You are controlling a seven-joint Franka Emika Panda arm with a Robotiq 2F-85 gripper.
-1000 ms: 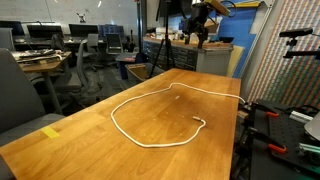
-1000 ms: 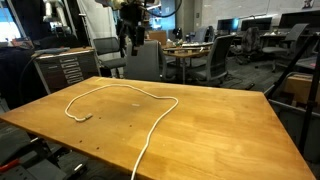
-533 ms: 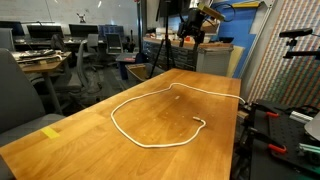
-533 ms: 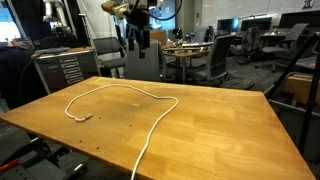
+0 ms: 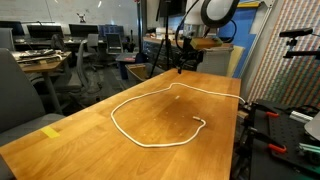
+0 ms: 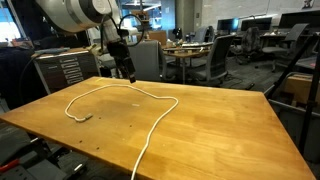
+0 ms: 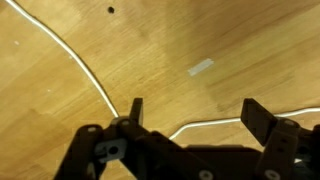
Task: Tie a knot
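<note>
A thin white rope (image 5: 150, 145) lies on the brown wooden table (image 5: 80, 140) in a wide, open loop that does not cross itself; no knot is in view. In an exterior view the rope (image 6: 160, 125) trails off the table's near edge. My gripper (image 5: 178, 66) hangs over the far end of the table, above the rope's far bend, and it shows in both exterior views (image 6: 128, 72). In the wrist view the gripper (image 7: 195, 112) stands open, a stretch of rope (image 7: 218, 122) on the wood below, between the two fingers, untouched.
Office chairs (image 6: 225, 60) and desks stand behind the table. A yellow tape piece (image 5: 50, 131) marks one table corner and a pale tape strip (image 7: 200, 67) lies on the wood. Black stands and cables (image 5: 275, 125) sit beside the table edge.
The arm has come almost straight down above the rope's far bend. The jaws have stayed open and the rope has not moved.
</note>
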